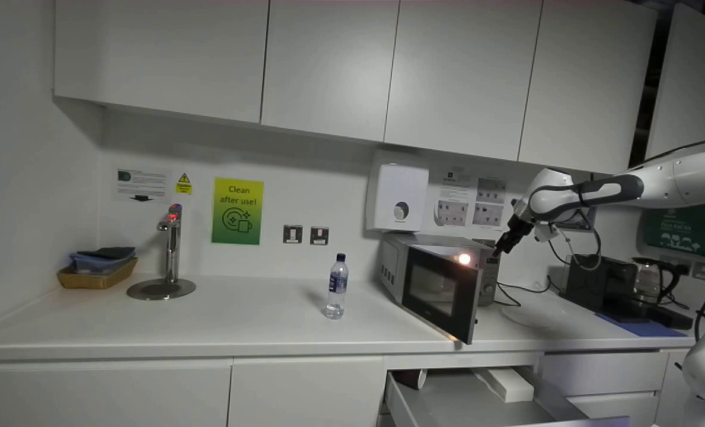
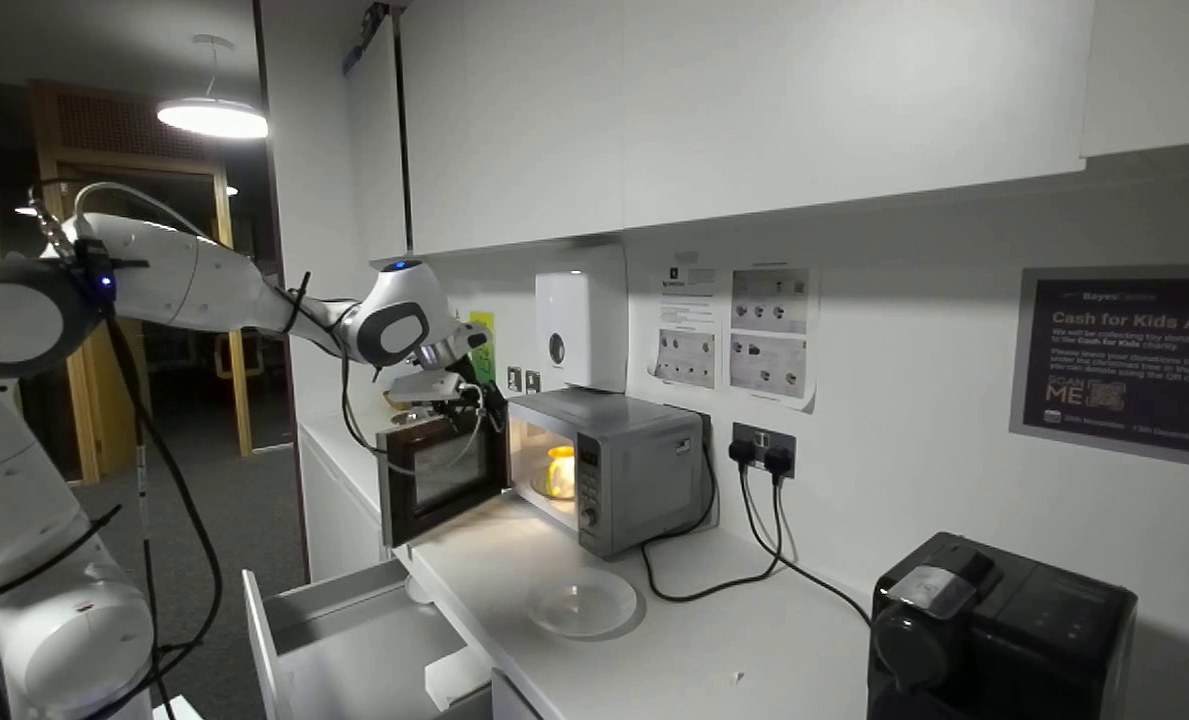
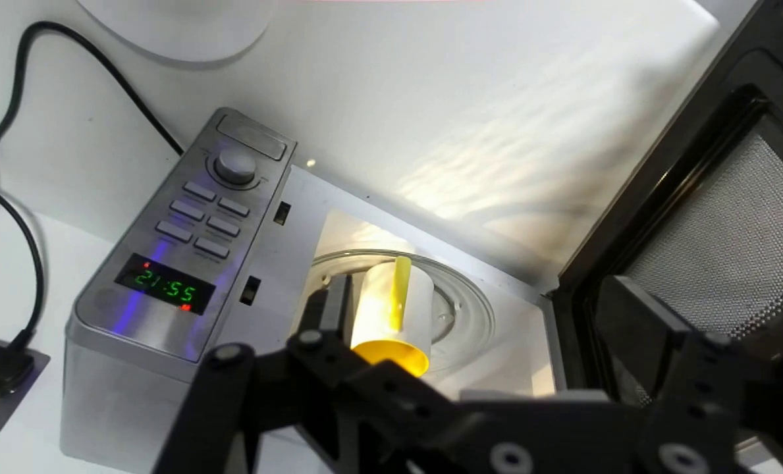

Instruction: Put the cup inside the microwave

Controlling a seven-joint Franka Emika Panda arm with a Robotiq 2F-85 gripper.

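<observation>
1. Two black fingers (image 3: 631, 329) of the Robotiq gripper (image 3: 486, 304) stand wide apart; in the wrist view the white-and-yellow mug (image 3: 381, 319) shows beyond them, within the span between.
2. In both exterior views the gripper hangs outside the microwave (image 2: 644, 460), near the upper edge of its open door (image 1: 441, 289); whether it touches the door cannot be told.
3. The mug stands upright inside the lit microwave, on the glass turntable (image 3: 467, 309), its yellow handle (image 3: 400, 293) facing the front.
4. On the microwave's front, a control panel (image 3: 180, 253) carries a knob (image 3: 235, 166), six small buttons (image 3: 223, 226) and a display (image 3: 165, 284) with green digits.
5. On the white countertop (image 1: 239, 323) near the microwave lies a round translucent dish (image 2: 582, 605); farther along stand a black coffee machine (image 2: 1014, 630) and a glass coffee jug (image 1: 647, 281).
6. To the other side of the microwave, a capped plastic water bottle (image 1: 337, 287) stands upright; well apart from it come a chrome tap (image 1: 172, 246) over a round metal drain (image 1: 144, 290) and a wicker tray (image 1: 97, 280) of folded cloths (image 1: 100, 263).
7. Below the countertop, an open drawer (image 1: 456, 409) holds a white box (image 1: 511, 385) and a dark, pale-ended round object (image 1: 410, 378), partly hidden.
8. On the wall (image 1: 296, 267) hang a white dispenser (image 1: 396, 184) just above the microwave, a green-and-yellow "Clean after use!" sign (image 1: 237, 211) and a green first aid kit (image 1: 684, 231); a double socket (image 2: 766, 438) takes two black plugs (image 2: 744, 452).
</observation>
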